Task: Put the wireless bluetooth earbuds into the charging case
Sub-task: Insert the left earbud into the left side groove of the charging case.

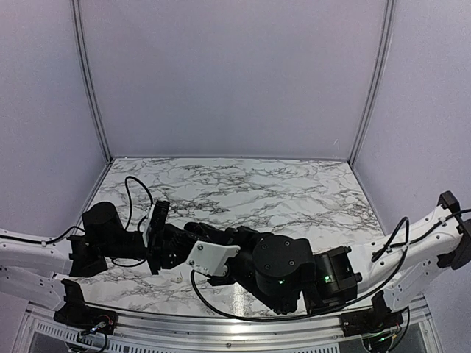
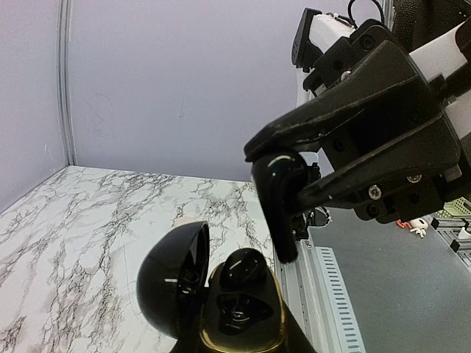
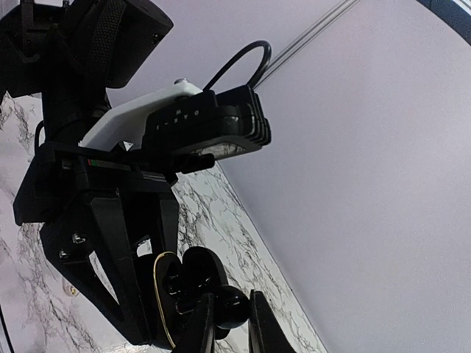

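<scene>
Over the near worktop (image 2: 88, 220), the left claw (image 3: 147, 316) is closed around the open charging case (image 2: 243, 323), one earbud (image 2: 243, 268) already seated inside. Just above and right, the right claw (image 2: 276, 173) pinches the second earbud (image 2: 278, 213), which is not yet inserted.

Glossy charging case (image 2: 173, 283), glossy earbud (image 2: 280, 198)

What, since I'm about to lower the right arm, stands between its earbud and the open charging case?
Nothing visible. The right gripper pinches the earbud close above the charging case, whose lid is swung aside. Only open air separates the earbud from the empty socket beside the seated earbud.
</scene>
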